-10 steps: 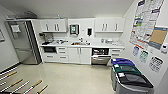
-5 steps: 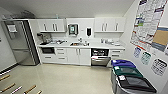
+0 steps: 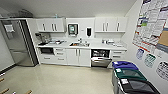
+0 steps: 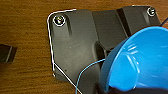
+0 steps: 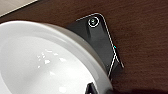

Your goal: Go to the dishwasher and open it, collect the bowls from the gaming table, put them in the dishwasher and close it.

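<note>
Two bowls are in evidence, one before each wrist camera. A bright blue bowl (image 4: 140,60) shows at the lower right of the left wrist view, tilted, its glossy inside facing the lens. A pale white bowl (image 5: 47,60) spreads across the left and centre of the right wrist view. Each sits close against the dark plate of its own arm, which suggests carriage, and a dark fingertip shows inside the white bowl's rim, but I cannot tell whether either claw is clamped, together or apart.

In the head view the kitchen lies ahead. The dishwasher (image 3: 101,58) stands right of centre under the white counter (image 3: 105,47), door dropped partway, dark racks visible inside. A tall steel fridge (image 3: 17,42) is at far left, a sink (image 3: 79,44) mid-counter, recycling bins (image 3: 130,77) at lower right. Bare pale floor (image 3: 62,80) separates the camera from the units.

Handling assessment, judged by appearance: both bowls look rigid, light and smooth-glazed, hence slippery. The white one reads as ceramic and breakable; the blue may be plastic, not certain. The rim is the sensible purchase, one finger inside the wall and one outside.
</note>
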